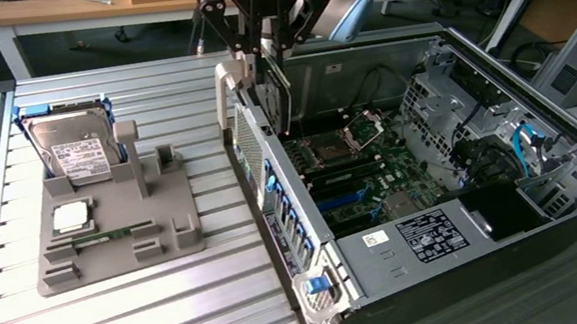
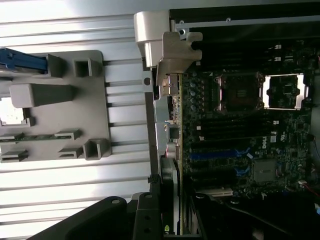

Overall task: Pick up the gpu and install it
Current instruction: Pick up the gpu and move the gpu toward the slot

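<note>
The gpu hangs edge-on from my gripper, which is shut on its upper edge. It is a thin dark card, held upright just inside the open computer case, close to the case's rear wall and above the motherboard. In the wrist view the gpu's silver end bracket points away from my gripper, and the card's edge runs along the side of the motherboard, over the expansion slots.
On the exterior view's left, a grey holder carries a hard drive, a processor chip and a memory stick. It sits on a slatted aluminium table. Cables and drive cages fill the case's far side.
</note>
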{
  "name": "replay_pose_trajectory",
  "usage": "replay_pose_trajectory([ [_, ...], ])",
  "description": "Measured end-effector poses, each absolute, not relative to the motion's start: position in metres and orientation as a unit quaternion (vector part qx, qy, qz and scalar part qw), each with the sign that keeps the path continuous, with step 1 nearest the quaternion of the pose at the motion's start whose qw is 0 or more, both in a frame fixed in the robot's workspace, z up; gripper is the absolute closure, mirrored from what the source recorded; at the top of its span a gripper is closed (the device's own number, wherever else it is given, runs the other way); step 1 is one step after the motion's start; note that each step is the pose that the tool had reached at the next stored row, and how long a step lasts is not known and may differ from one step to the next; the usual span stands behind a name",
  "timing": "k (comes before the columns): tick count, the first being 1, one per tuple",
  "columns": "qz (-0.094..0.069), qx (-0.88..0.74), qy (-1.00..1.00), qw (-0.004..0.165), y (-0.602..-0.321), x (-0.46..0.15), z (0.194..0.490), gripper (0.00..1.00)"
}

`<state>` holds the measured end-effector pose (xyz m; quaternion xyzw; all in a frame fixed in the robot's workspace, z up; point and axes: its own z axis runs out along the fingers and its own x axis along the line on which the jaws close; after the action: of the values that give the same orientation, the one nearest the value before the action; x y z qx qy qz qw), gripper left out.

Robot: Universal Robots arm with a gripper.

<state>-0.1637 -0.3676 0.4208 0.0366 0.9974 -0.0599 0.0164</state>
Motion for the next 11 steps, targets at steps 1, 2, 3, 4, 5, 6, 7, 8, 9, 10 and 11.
replay_pose_trajectory([
  [1,-0.06,0.037,0.997,0.016,-0.3676,-0.1633,0.4208,0.73],
  [2,-0.06,0.037,0.997,0.016,-0.3676,-0.163,0.4209,0.73],
  [3,-0.061,0.037,0.997,0.016,-0.3676,-0.1625,0.4208,0.73],
  [4,-0.061,0.037,0.997,0.016,-0.3676,-0.1622,0.4208,0.73],
  [5,-0.061,0.037,0.997,0.016,-0.3676,-0.1618,0.4208,0.73],
  [6,-0.061,0.037,0.997,0.016,-0.3676,-0.1614,0.4208,0.73],
  [7,-0.061,0.037,0.997,0.016,-0.3676,-0.161,0.4208,0.73],
  [8,-0.061,0.037,0.997,0.016,-0.3676,-0.1607,0.4208,0.73],
  [9,-0.061,0.037,0.997,0.016,-0.3676,-0.1604,0.4208,0.73],
  [10,-0.061,0.037,0.997,0.016,-0.3676,-0.1603,0.4208,0.73],
  [11,-0.061,0.037,0.997,0.016,-0.3676,-0.1603,0.4208,0.73],
])
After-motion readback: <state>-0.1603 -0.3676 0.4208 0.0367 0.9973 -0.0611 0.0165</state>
